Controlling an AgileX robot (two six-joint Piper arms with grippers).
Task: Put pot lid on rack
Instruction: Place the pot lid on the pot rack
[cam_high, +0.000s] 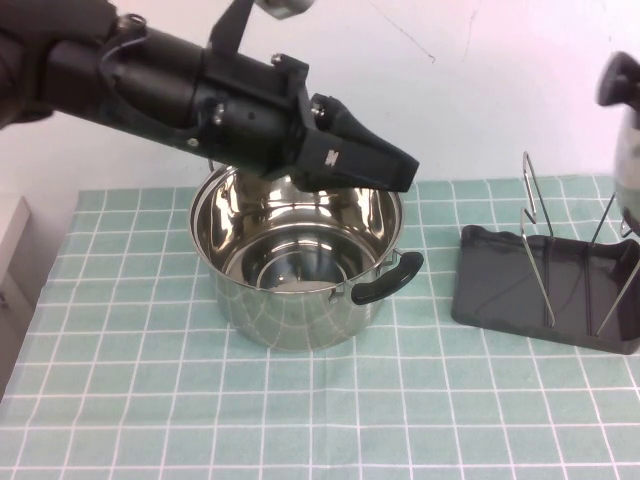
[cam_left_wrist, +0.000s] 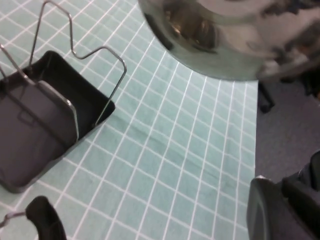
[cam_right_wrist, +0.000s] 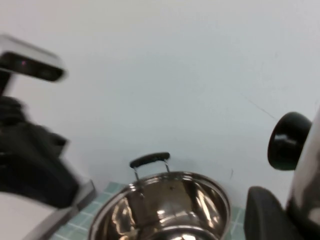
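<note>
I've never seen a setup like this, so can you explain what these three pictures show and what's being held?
It is a two-armed robot at a table. One camera looks down from above; two sit on the wrists. The left pincer hovers over an open steel pot on a green checked cloth. At the far right edge, the right pincer appears to hold the shiny pot lid with its black knob above the dark rack of wire loops.

We see the pot (cam_high: 300, 265) as mirror-bright polished steel with glossy black plastic handles (cam_high: 387, 279); the pot lid (cam_high: 628, 150) shares that shiny metal and carries a black knob (cam_high: 618, 78); the rack (cam_high: 545, 285) is matt dark plastic under thin silver wire (cam_high: 535, 225); a checked cloth (cam_high: 300, 410) covers the bench.
</note>
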